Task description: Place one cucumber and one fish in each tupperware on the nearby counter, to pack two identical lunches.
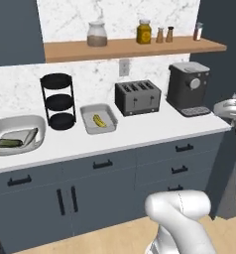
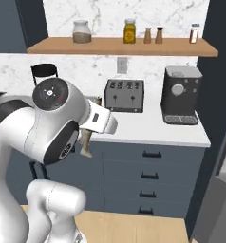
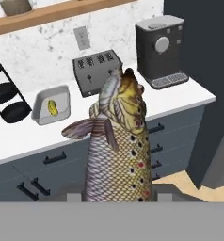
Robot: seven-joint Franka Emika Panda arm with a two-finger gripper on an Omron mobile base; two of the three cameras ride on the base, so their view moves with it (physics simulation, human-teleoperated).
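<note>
Two containers sit on the white tabletop: a wide white tub at far left and a smaller light-grey tray between the black three-tier rack and the toaster. Cucumbers, counted two: a dark green one lying in the tub, a yellow-green curved one in the tray (small but clear in the hand view too). Fish, counted two: one pale grey fish lies in the tub just beside the dark cucumber, its outline hard to make out; the second fish rises large in the hand view, spotted and yellowish, head up, its lower body cut off by the bottom of that view. The hand is partly visible: in the right base view it sits to the right of the arm's big wrist joint in front of the countertop, with a brownish sliver of fish hanging below it; the fingertips themselves are covered by the fish, which it appears clamped around, held in the air in front of the tabletop edge. One coffee machine stands at the right end. The wooden shelf carries two jars and three small shakers. One wall outlet is above the toaster. The tub's left rim is cut off by the left base view's edge.
</note>
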